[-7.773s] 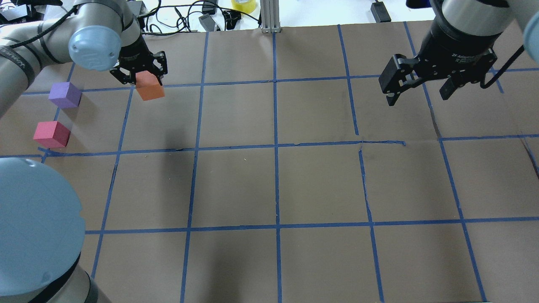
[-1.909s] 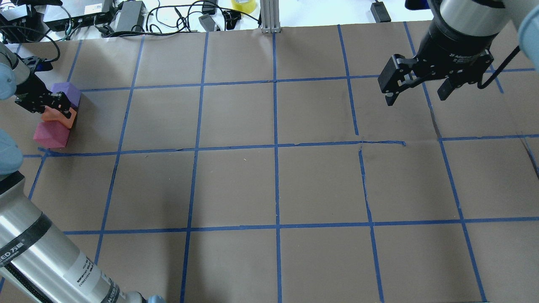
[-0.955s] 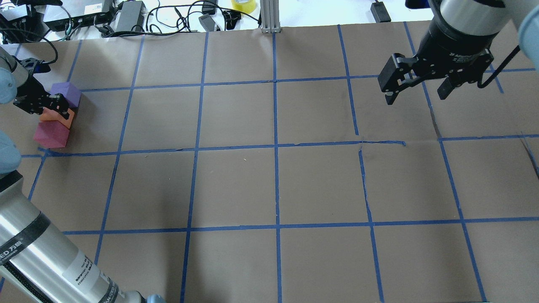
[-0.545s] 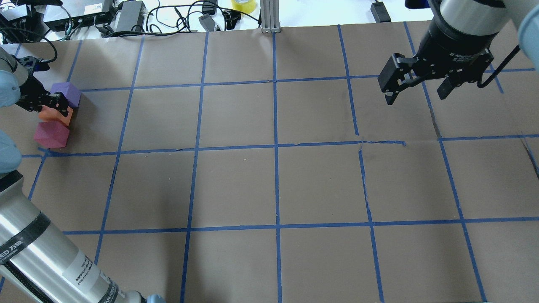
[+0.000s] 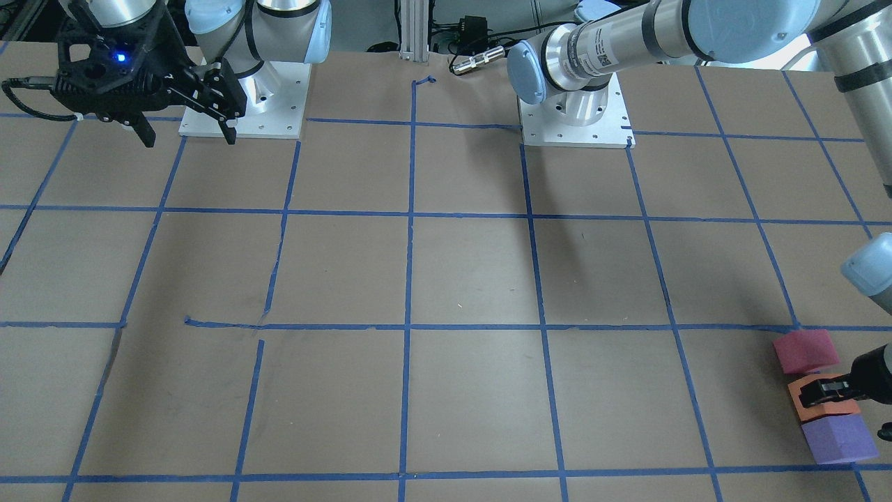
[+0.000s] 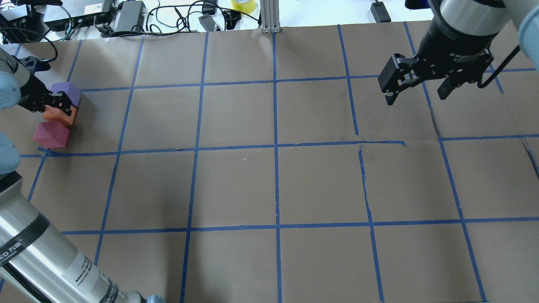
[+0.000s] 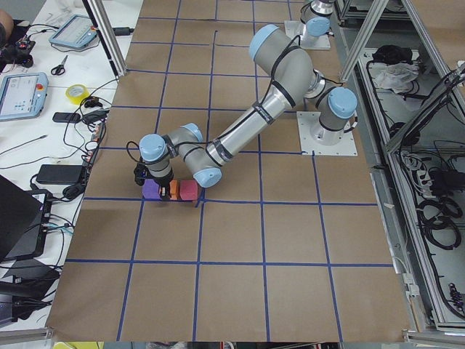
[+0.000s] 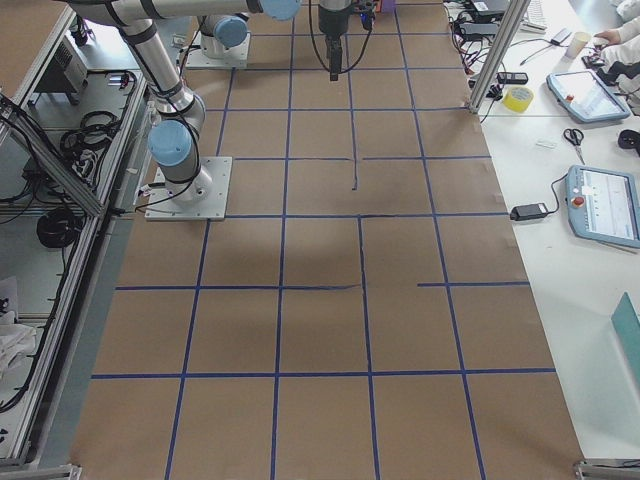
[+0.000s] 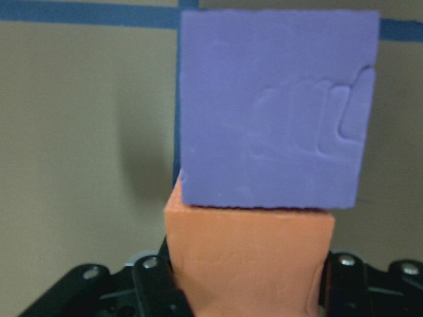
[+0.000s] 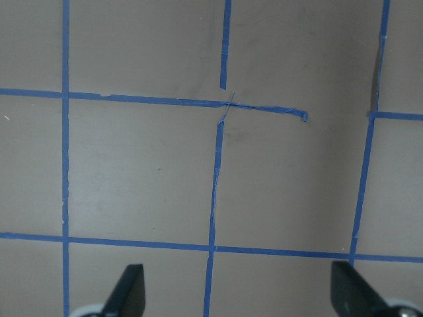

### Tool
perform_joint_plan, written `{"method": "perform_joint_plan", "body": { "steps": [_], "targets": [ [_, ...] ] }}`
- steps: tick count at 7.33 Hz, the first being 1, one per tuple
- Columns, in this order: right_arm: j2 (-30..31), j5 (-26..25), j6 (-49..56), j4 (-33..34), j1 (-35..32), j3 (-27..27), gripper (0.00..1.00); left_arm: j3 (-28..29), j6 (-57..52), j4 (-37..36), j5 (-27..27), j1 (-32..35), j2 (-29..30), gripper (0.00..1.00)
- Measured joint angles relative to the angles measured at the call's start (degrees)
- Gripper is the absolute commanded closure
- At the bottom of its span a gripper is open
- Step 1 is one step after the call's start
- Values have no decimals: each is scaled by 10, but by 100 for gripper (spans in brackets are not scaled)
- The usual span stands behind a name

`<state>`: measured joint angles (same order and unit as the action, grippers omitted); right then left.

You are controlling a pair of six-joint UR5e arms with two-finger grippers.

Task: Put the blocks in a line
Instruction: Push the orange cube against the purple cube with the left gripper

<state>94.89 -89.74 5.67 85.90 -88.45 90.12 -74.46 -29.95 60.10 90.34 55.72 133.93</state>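
Note:
Three blocks stand in a row at the table's far left. The purple block point(image 6: 67, 92) point(image 5: 838, 439) point(image 9: 274, 105) is farthest from the robot, the orange block point(image 6: 62, 115) point(image 5: 822, 410) point(image 9: 248, 257) is in the middle, and the pinkish red block point(image 6: 51, 134) point(image 5: 806, 351) is nearest. My left gripper point(image 6: 52, 106) point(image 5: 826, 392) is shut on the orange block, which touches the purple one. My right gripper point(image 6: 416, 97) point(image 5: 188, 137) point(image 10: 238, 290) is open and empty, held above the table at the far right.
The brown table cover point(image 6: 278, 185) carries a grid of blue tape. Cables, power bricks and a yellow tape roll point(image 6: 243, 5) lie beyond the far edge. A metal post point(image 6: 269, 17) stands at the far middle.
My left gripper brought the orange block from farther right to the gap between the purple and red blocks and lowered it there. In the last second it shifted slightly. The right arm stayed still.

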Motion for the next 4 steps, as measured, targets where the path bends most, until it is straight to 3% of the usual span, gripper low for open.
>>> {"method": "perform_joint_plan", "body": {
  "steps": [1, 2, 4],
  "targets": [
    [0, 0, -1, 0, 0, 0, 0, -1, 0, 0, -1, 0, 0, 62],
    [0, 0, -1, 0, 0, 0, 0, -2, 0, 0, -2, 0, 0, 1],
    [0, 0, -1, -1, 0, 0, 0, -4, -4, 1, -2, 1, 0, 0]
  ]
}}
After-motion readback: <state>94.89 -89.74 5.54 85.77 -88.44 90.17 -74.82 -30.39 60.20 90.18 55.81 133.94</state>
